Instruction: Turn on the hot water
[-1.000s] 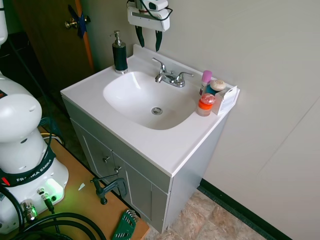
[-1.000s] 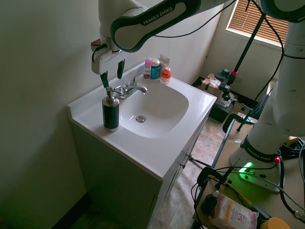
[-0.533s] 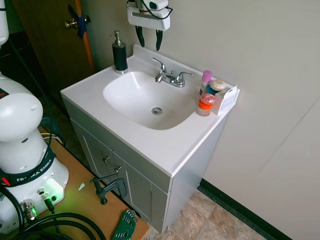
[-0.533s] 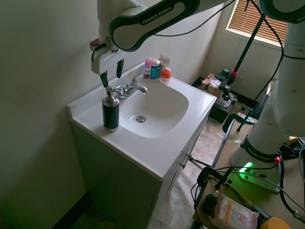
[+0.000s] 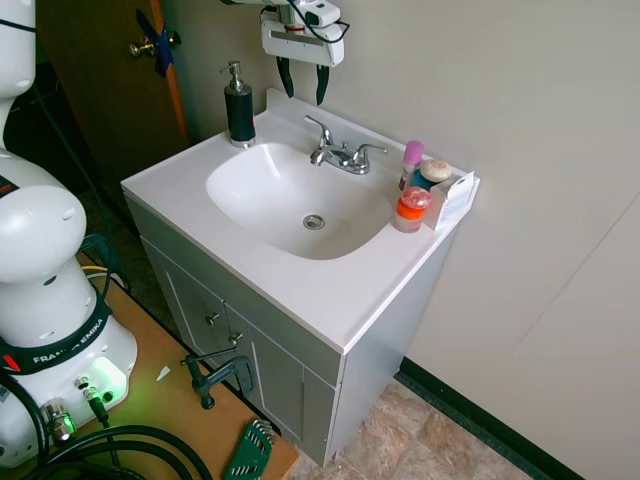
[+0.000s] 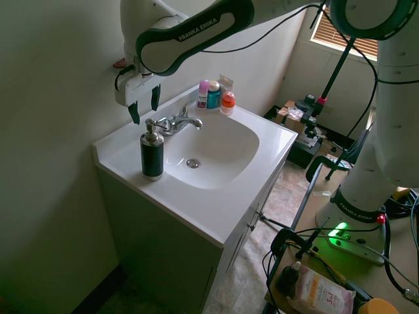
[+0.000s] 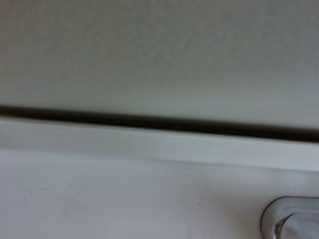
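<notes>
Pincer (image 5: 302, 80), fingers parted and empty, hangs by the wall above the back of the white worktop (image 5: 340, 290). At its 5 o'clock in the first exterior view sits the chrome faucet (image 5: 340, 153), short curved spout over the basin (image 5: 290, 205), two slim levers flanking. The black soap bottle (image 5: 239, 108) stands at 8 o'clock.

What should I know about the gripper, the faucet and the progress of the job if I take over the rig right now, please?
Gripper: open, empty, hanging above the back of the counter between the soap bottle and the faucet, touching nothing.
Faucet: at the back rim of the basin; no water visible from the spout.
Done: approach only.
Left: lower onto the hot-water lever and turn it; which lever is hot cannot be told.
</notes>
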`<action>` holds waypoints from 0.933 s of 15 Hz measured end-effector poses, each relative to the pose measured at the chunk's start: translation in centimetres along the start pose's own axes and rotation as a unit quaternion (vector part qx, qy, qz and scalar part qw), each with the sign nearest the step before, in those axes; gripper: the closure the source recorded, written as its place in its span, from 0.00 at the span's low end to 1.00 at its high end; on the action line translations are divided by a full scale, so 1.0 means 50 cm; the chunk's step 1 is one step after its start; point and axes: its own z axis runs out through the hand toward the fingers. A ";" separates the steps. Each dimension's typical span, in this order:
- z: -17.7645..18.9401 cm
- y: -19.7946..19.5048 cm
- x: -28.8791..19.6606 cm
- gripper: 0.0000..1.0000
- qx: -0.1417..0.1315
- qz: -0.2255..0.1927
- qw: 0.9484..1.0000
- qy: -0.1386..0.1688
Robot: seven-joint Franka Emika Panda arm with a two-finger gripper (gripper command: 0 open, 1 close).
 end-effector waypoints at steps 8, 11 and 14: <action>0.114 -0.011 -0.016 0.00 -0.024 0.003 0.999 -0.024; 0.136 -0.008 -0.017 0.00 -0.022 0.002 0.999 -0.026; 0.125 0.011 -0.019 0.00 -0.008 0.000 1.000 -0.019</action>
